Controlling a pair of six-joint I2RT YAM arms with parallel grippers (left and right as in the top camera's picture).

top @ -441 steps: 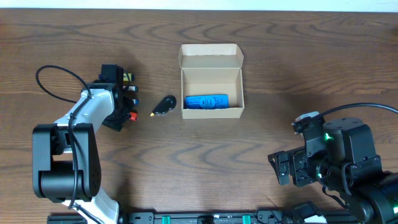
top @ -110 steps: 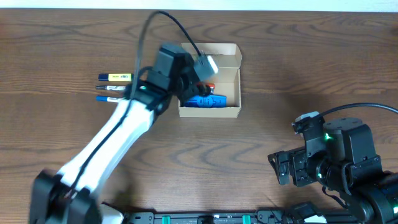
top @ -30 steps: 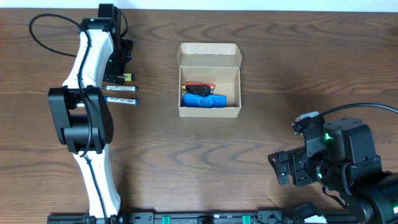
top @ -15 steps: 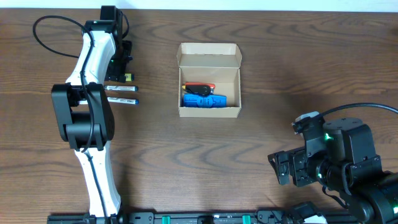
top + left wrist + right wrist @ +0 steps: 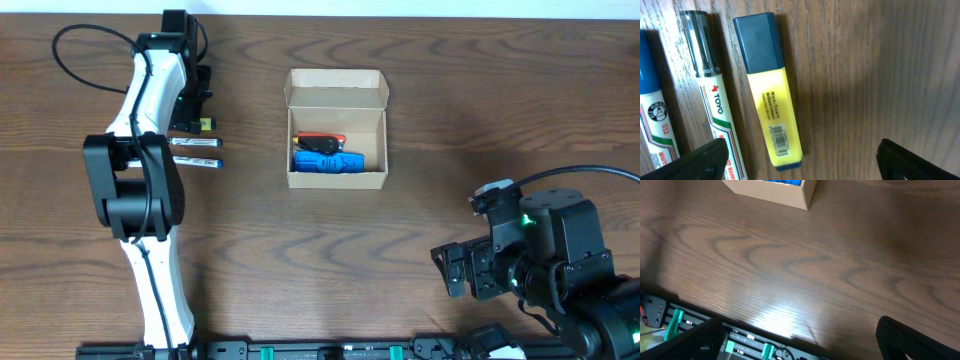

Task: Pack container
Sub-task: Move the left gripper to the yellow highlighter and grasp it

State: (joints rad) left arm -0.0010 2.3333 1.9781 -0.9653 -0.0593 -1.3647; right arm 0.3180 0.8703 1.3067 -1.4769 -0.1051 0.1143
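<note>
Brown wooden worktop (image 5: pixel 420 230). Left arm (image 5: pixel 150 100) stretched to the far left corner, left jaws wide apart, empty. Right arm (image 5: pixel 540 255) by the near right corner, right jaws also apart, empty. Tan cardboard container (image 5: pixel 338 92) near the middle of the far edge, flap open, holding blue object (image 5: pixel 330 162), black item and red item (image 5: pixel 318 142). Under left jaws, yellow highlighter (image 5: pixel 769 90) just beside white Toyo marker (image 5: pixel 710 85).
</note>
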